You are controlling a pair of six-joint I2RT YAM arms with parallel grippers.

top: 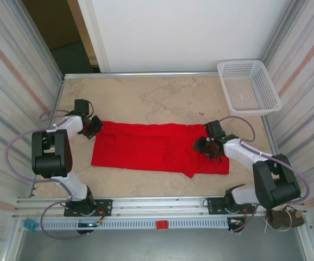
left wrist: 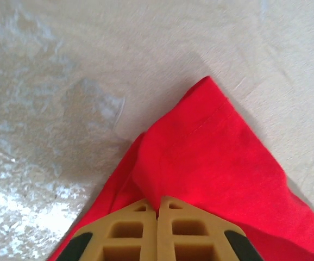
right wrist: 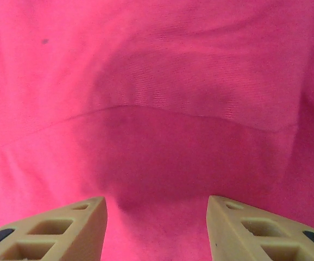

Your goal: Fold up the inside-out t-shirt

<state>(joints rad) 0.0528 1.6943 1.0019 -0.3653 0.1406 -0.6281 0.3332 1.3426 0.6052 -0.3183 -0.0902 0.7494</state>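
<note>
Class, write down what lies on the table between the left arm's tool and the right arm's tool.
The bright red cloth t-shirt, spread flat, spans from the left tool to the right tool, seen in the top external view.

robot lab: panel-walled test table (top: 162, 98)

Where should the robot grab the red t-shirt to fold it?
Probably by its far corners, coming down from above. The red t-shirt lies flat on the table, so only edges and corners give something thin to pinch. The left end effector is shut on the far left corner; the right end effector hangs open over the cloth near the right end.
</note>
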